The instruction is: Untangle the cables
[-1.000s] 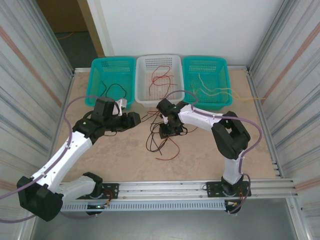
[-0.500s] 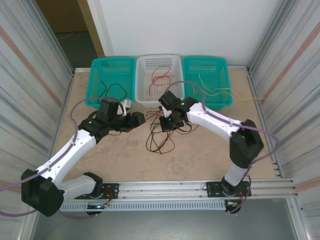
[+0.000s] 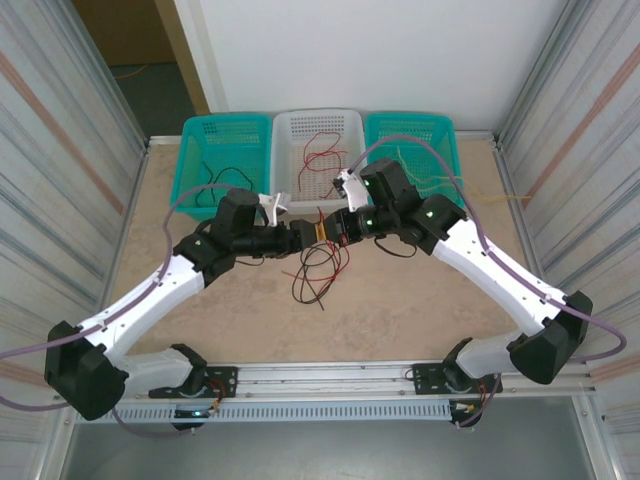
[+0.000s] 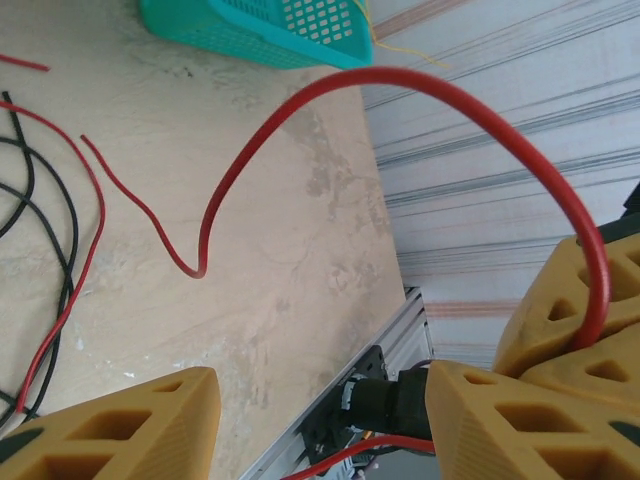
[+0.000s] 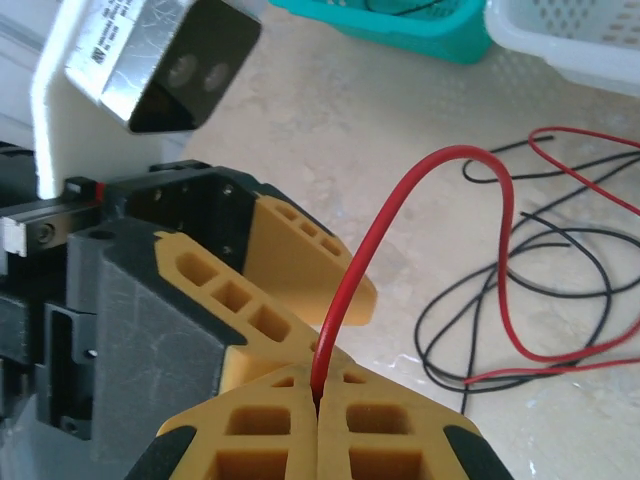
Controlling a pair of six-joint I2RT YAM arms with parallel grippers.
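Red cable (image 5: 385, 212): 1 strand, pinched between right gripper (image 5: 318, 392) pads, arching toward the table heap. Left gripper (image 4: 320, 400): fingers spread, facing that pinch, arc just beside.

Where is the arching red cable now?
In the top view, the red cable is mid-table before the white basket, pinched in the right gripper, beside the left gripper.

— What moved?
— The left gripper (image 3: 300, 237) slid toward 3 o'clock. The right gripper (image 3: 335, 228) rose, off the tangle (image 3: 318, 272). Now they nearly touch.
— Anything else?
— The right elbow (image 3: 545, 345) swung out toward 4 o'clock, and a red cable (image 5: 400, 215) now arches up from the right gripper's closed fingers.
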